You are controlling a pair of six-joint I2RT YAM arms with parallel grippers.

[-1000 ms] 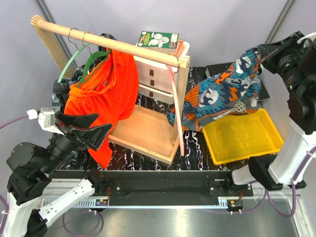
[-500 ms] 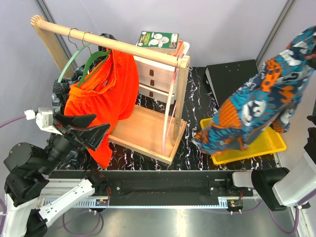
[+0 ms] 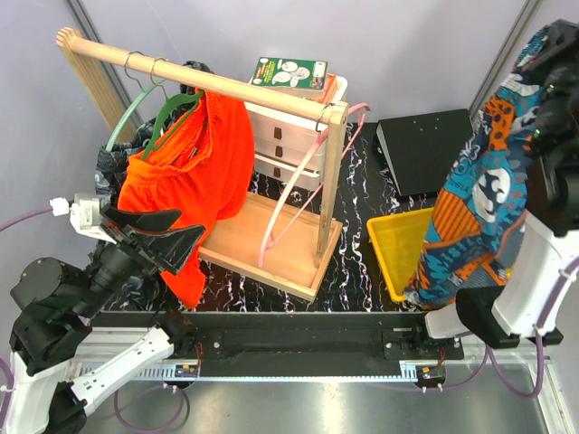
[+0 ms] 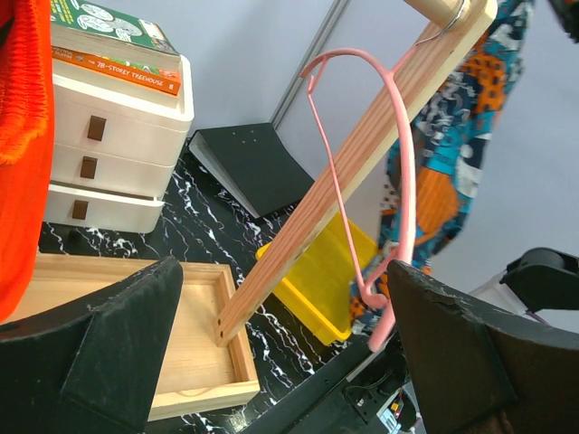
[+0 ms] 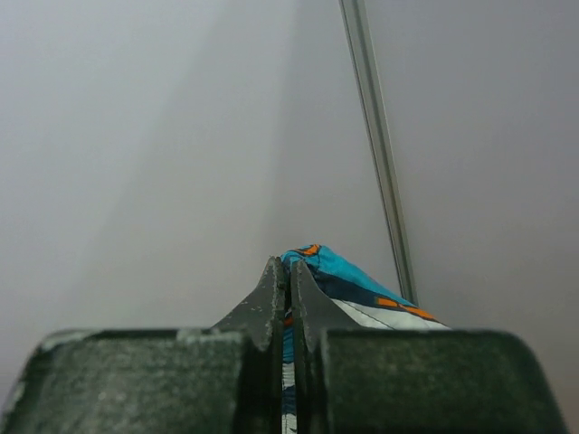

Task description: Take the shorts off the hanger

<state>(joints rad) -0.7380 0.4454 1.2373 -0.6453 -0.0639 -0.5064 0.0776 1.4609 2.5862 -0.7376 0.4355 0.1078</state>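
My right gripper [image 5: 289, 278] is shut on a fold of the blue, orange and white patterned shorts [image 3: 478, 212] and holds them high at the far right, where they hang down over the yellow tray [image 3: 396, 253]. The empty pink hanger [image 3: 294, 190] hangs tilted from the end of the wooden rail [image 3: 208, 83]. It also shows in the left wrist view [image 4: 400, 208]. The orange shorts [image 3: 190, 176] hang on a green hanger [image 3: 167, 113]. The dark patterned shorts [image 3: 110, 167] hang behind them. My left gripper [image 3: 154, 242] is open and empty just in front of the orange shorts.
The rail stands on a wooden tray base [image 3: 262, 244]. A white drawer unit [image 3: 285, 136] with books on top stands behind it. A black box [image 3: 421, 149] lies at the back right. The rail's post [image 4: 335, 199] crosses the left wrist view.
My right gripper has pulled the patterned shorts off the pink hanger and carried them up and to the right. The freed hanger has swung out to the left. The left arm has barely moved.
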